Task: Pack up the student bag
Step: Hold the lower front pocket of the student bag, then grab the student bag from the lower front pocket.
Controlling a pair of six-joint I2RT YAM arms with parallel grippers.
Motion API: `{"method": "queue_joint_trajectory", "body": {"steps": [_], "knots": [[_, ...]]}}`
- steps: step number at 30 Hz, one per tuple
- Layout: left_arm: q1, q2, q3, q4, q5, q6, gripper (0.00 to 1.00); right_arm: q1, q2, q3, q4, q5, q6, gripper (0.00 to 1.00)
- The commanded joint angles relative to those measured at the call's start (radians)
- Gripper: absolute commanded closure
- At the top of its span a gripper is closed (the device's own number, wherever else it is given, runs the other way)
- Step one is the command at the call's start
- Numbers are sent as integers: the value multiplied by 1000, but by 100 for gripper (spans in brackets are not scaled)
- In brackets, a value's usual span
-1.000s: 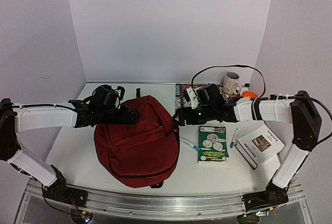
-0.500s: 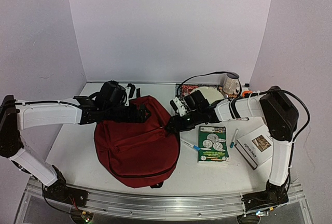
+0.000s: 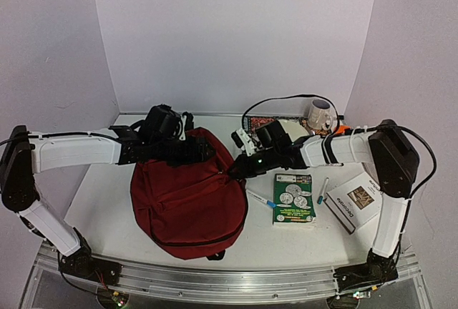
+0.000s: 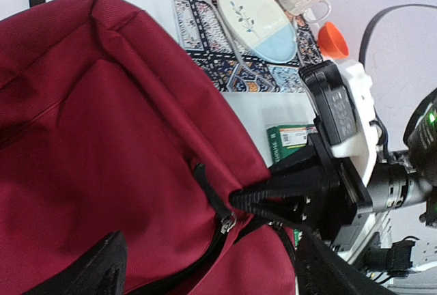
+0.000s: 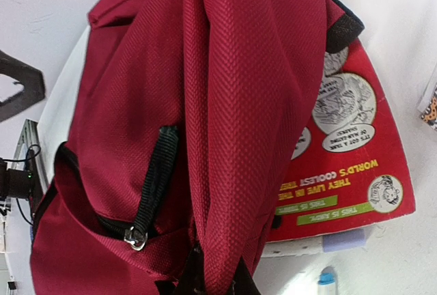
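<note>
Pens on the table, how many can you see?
2. One pen lies between the student bag and the green book; the other pen lies between the green book and the white book. More could be hidden under the bag.

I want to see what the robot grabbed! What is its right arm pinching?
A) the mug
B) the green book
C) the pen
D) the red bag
D: the right gripper has its jaws shut on a fold of the red student bag.
</note>
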Motion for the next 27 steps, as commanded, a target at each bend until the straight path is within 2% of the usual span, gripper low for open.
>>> {"method": "queue_joint_trajectory", "body": {"steps": [1,5,8,18,27], "knots": [[-9,21,84,16,63,-46,29,27,-108,-19,67,1,32,100],[-20,63,124,16,85,-48,44,40,-126,-10,84,12,43,100],[-24,90,141,16,82,-51,50,46,-125,3,84,11,45,100],[-21,92,82,-10,-32,-71,54,51,-141,6,87,17,49,100],[-21,150,96,-20,6,-60,58,56,-140,18,87,8,44,100]]}}
